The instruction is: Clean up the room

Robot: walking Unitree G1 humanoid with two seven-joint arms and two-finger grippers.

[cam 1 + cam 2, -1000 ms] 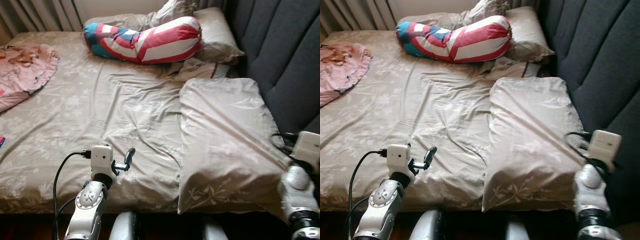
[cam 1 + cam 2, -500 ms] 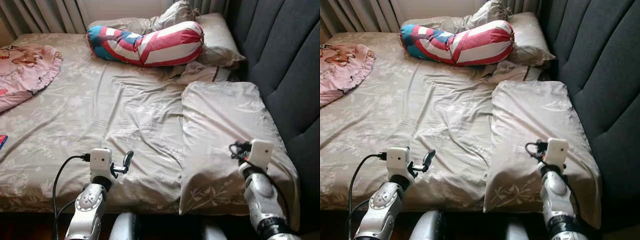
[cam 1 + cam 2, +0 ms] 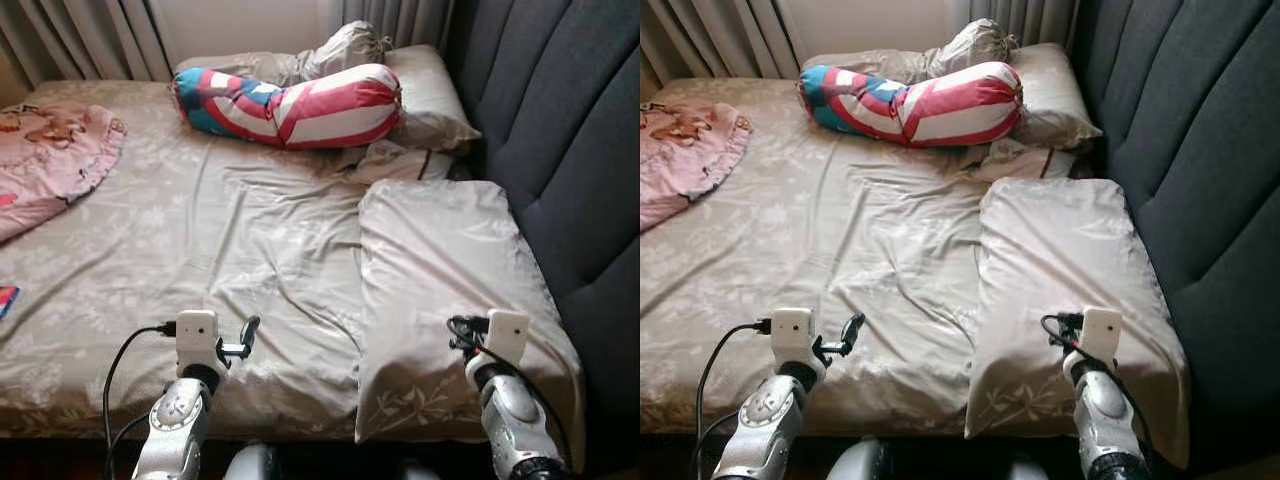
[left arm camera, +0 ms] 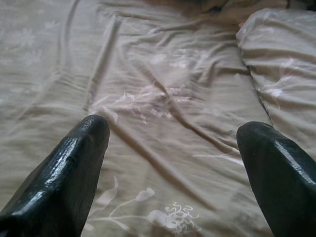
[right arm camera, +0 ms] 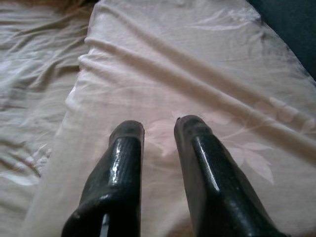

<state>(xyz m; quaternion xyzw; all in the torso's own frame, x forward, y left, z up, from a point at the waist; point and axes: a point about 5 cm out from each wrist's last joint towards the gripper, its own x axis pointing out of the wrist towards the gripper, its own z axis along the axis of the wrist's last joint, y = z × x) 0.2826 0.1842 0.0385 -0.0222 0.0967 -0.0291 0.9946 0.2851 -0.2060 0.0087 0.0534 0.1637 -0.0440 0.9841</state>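
- Head views: I see the flat pillow lying beside the headboard, with my right gripper over its near end.
- Left wrist: left gripper hangs wide open, empty, above the rumpled sheet.
- Right wrist: fingers narrowly parted, holding nothing; I should spread them wider, then pinch a fold of cloth.

The right gripper hovers over the pale floral pillow, its jaws narrowly parted, beside the wrinkled sheet.

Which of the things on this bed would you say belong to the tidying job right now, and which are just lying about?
In hand:
near pillow, under the right gripper
rumpled sheet, under the open left gripper

Lying about:
striped bolster
pink blanket
far pillows
dark headboard
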